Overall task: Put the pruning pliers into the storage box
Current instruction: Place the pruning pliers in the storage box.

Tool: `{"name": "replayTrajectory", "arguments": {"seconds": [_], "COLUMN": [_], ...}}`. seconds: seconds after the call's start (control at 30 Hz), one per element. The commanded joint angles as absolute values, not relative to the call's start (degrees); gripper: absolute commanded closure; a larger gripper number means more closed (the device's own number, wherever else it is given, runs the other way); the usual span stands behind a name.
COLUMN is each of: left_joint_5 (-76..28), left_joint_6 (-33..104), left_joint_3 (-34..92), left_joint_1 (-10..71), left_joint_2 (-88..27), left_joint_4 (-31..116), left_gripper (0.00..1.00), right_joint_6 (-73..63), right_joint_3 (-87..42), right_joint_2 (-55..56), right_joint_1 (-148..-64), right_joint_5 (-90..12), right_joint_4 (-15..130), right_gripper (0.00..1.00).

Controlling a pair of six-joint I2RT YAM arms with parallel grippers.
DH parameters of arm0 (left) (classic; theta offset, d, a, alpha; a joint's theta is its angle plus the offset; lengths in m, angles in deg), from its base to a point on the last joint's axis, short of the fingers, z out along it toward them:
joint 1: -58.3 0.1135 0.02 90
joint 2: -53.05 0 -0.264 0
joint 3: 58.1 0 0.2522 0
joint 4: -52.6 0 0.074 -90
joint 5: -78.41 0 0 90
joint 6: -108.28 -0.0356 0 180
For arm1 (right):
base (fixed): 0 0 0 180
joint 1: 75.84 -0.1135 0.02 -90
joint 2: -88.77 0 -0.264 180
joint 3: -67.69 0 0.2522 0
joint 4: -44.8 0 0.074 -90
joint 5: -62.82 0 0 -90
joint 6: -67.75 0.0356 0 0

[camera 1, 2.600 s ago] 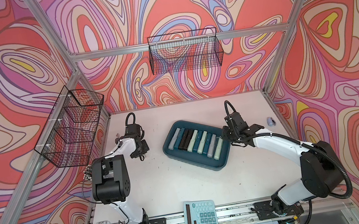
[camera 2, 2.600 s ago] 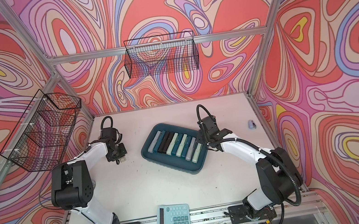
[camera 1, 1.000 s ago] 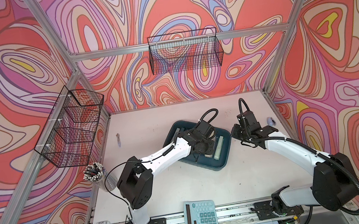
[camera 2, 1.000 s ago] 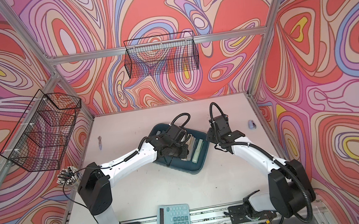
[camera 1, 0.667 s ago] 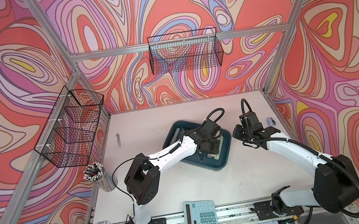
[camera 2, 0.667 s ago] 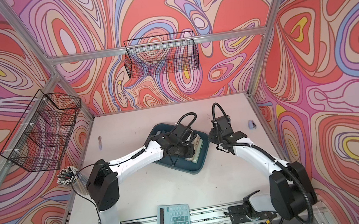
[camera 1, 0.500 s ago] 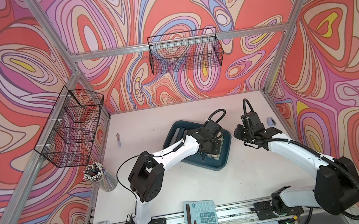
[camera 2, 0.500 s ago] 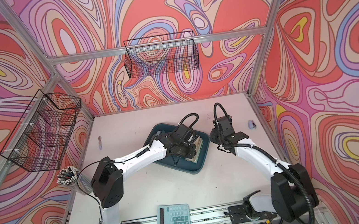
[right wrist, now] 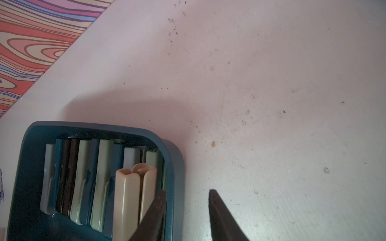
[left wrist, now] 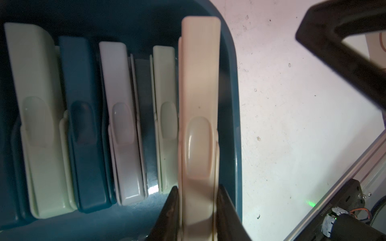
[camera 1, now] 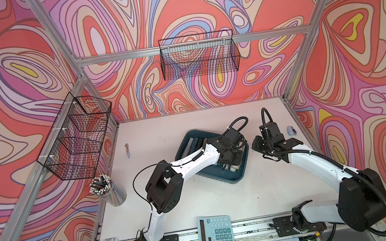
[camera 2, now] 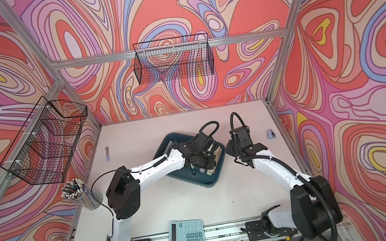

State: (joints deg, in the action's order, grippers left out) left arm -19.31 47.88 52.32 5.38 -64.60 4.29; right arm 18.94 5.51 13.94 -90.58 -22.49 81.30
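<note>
Overhead, in a top view, the left gripper (camera 1: 228,167) reaches down into the storage box (camera 1: 236,180) on the desk (camera 1: 199,203). The right gripper (camera 1: 259,145) hangs just beside the box's right rim.

From the left wrist, that gripper is clamped on the beige pruning pliers (left wrist: 199,100). They are held up above the box floor, near its end wall, next to the row of other pruning pliers (left wrist: 117,116) lying inside.

From the right wrist, the right gripper's jaws stand apart with nothing between them, one over the box rim and the other over bare desk.
</note>
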Motion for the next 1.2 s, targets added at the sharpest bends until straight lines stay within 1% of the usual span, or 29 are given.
{"name": "replayTrajectory", "arguments": {"seconds": [0.0, 0.3, 0.6, 0.77, 1.17], "left_joint_5": [-19.75, -19.94, -19.54, -19.66, -17.87], "left_joint_6": [47.48, 47.85, 47.57, 47.56, 46.29], "left_joint_3": [54.42, 56.45, 57.97, 58.62, 60.30], "left_joint_1": [4.87, 4.44, 3.91, 3.79, 3.72], "left_joint_2": [-66.30, -68.49, -69.77, -70.72, -71.10], "left_joint_4": [2.85, 2.34, 1.96, 1.91, 0.78], "left_gripper": [0.90, 0.88, 0.82, 0.80, 0.66], "right_joint_6": [18.93, 18.88, 18.84, 18.84, 18.92], "right_joint_3": [6.64, 7.17, 8.10, 8.54, 8.93], "right_joint_2": [14.46, 14.98, 15.38, 15.66, 15.73], "right_joint_1": [-90.19, -89.81, -89.29, -89.11, -88.76], "right_joint_5": [-22.90, -23.04, -23.40, -23.59, -23.97], "right_joint_4": [80.01, 79.72, 79.26, 79.06, 78.72], "right_gripper": [0.64, 0.64, 0.64, 0.64, 0.64]}}
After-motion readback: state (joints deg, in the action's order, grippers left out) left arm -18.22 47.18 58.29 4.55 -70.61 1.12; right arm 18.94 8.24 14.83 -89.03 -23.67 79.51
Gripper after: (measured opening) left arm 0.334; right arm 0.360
